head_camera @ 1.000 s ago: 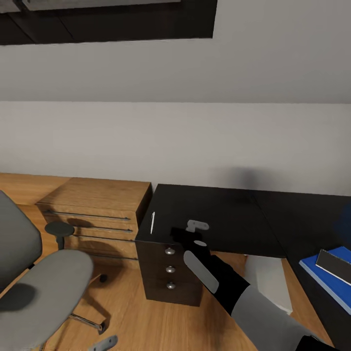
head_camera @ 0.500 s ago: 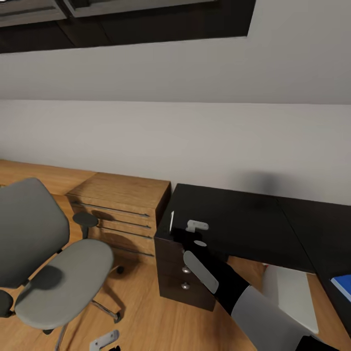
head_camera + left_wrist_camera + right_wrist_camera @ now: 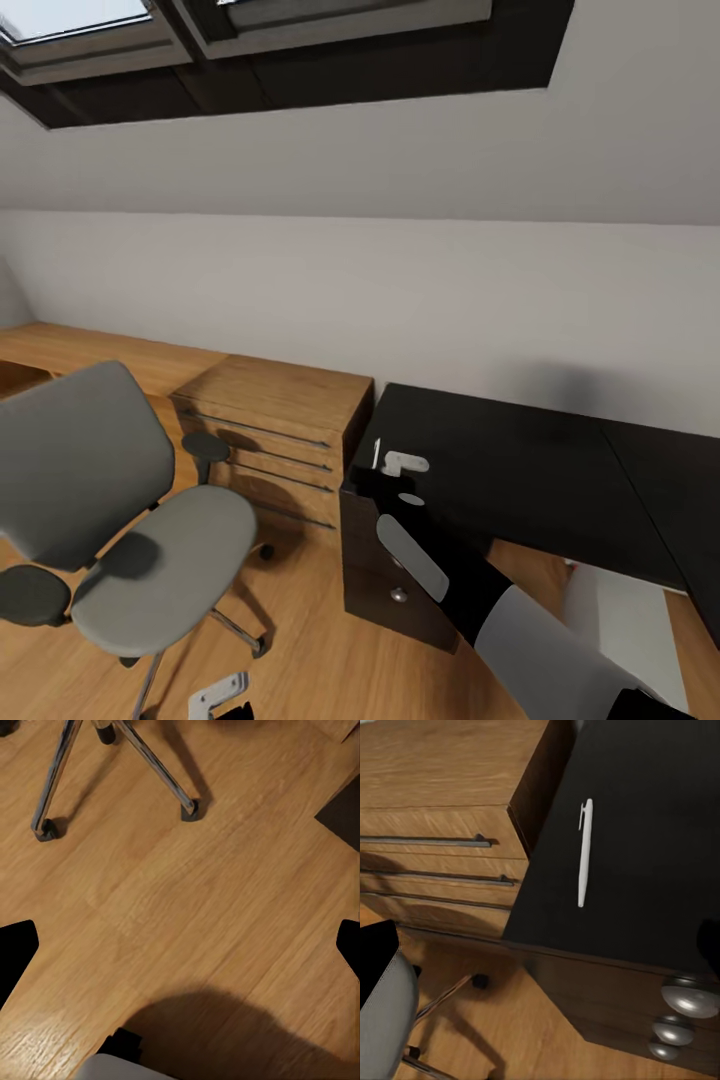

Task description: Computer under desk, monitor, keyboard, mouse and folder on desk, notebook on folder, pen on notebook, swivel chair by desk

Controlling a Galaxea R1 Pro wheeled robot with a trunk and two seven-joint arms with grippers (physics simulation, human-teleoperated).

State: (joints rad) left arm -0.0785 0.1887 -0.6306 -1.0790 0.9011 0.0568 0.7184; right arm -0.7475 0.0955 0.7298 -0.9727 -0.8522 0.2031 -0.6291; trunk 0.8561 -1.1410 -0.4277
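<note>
Meanwhile, a thin white pen (image 3: 584,853) lies flat on the glossy black desk (image 3: 660,832) at center frame; right claw (image 3: 395,470) hovers nearby, grip state unclear.

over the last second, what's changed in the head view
The camera swung left, so the whole picture shifted right: the blue folder with the grey notebook left view at the right edge, while the grey swivel chair and a skylight came further in. The right gripper holds the same spot in the picture, above the glossy black desk near the thin white pen. Nothing was grasped or released.
</note>
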